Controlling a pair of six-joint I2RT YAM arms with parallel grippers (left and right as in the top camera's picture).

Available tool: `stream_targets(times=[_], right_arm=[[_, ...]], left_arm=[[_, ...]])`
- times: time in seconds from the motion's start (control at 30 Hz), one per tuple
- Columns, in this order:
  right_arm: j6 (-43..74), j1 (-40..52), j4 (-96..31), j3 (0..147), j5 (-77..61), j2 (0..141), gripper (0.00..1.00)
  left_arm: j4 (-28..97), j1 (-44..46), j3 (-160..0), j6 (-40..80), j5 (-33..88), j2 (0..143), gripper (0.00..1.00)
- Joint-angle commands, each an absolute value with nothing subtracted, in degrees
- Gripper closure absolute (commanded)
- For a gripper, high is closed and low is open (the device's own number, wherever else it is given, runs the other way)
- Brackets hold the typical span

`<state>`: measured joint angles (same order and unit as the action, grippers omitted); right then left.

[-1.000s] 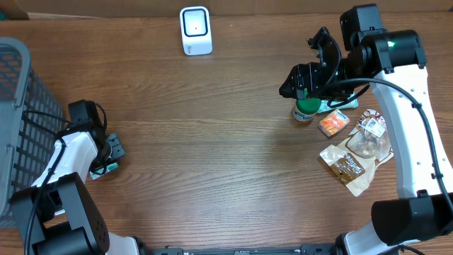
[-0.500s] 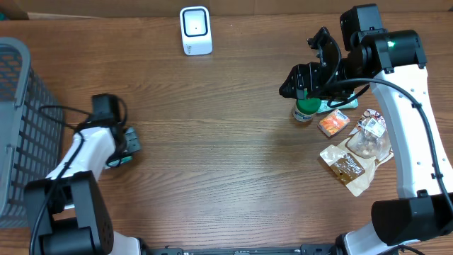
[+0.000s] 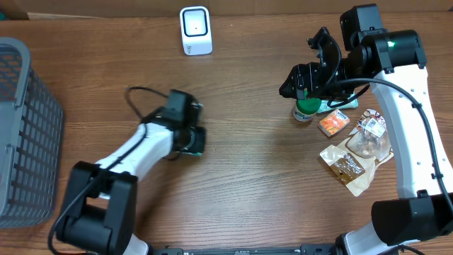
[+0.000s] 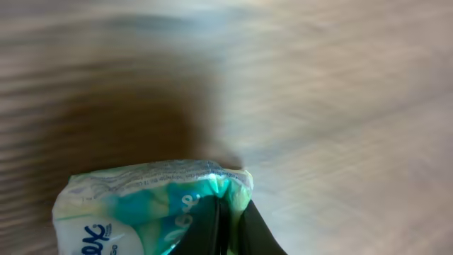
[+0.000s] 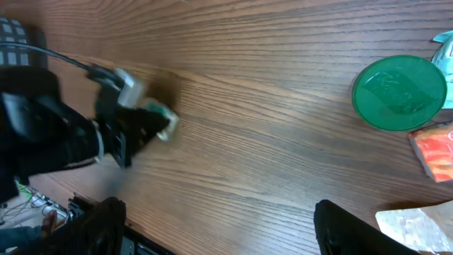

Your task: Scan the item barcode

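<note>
Teal-white tissue packet (image 4: 134,205) between the tight jaws of the left pincer (image 3: 196,139); right pincer (image 3: 308,71) wide, empty.

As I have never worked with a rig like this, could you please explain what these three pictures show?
These are two robot arms at a wooden table, each ending in a two-finger gripper. One picture looks down from above the table. The other two come from small cameras on the wrists, so each sees its own arm's fingers. On the table are a white scanner at the far edge, a grey basket at the left, and at the right a green-lidded jar beside a few packets. The left gripper is shut on a teal-and-white pack, which looks sharp in its wrist view. The right gripper is open and holds nothing, poised near the jar.
</note>
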<state>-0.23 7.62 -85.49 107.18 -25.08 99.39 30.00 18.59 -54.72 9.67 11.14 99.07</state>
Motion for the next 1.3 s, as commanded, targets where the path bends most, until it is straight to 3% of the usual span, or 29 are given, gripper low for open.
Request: stream_targets(times=[0.0, 0.23, 0.4, 0.5, 0.73, 0.9, 1.27], right_arm=[[-0.49, 7.88, -85.38, 107.02, -24.86, 99.15, 0.17], [-0.49, 7.88, -85.36, 107.02, -24.86, 99.15, 0.17], [-0.49, 7.88, -85.38, 107.02, -24.86, 99.15, 0.17], [-0.49, 7.88, -85.38, 107.02, -24.86, 99.15, 0.17], [-0.49, 7.88, -85.1, 107.02, -24.86, 99.15, 0.16], [-0.49, 7.88, -85.12, 107.02, -24.86, 99.15, 0.17], [-0.49, 7.88, -84.95, 107.02, -24.84, 99.15, 0.16]], left_arm=[[33.21, 25.26, -58.08, -1.04, 17.37, 101.21, 0.96], [38.57, 25.58, -66.48, 2.44, 16.1, 101.08, 0.93], [46.98, 22.9, -77.6, 2.74, 15.88, 101.06, 0.56], [52.8, 20.45, -85.67, 2.15, 14.15, 101.06, 0.48], [56.69, 15.94, -90.08, -8.78, 9.91, 101.43, 0.46], [58.11, 13.8, -89.6, -18.52, 8.86, 107.72, 0.51], [55.88, 19.03, -89.6, -30.15, 25.17, 116.27, 0.61]])
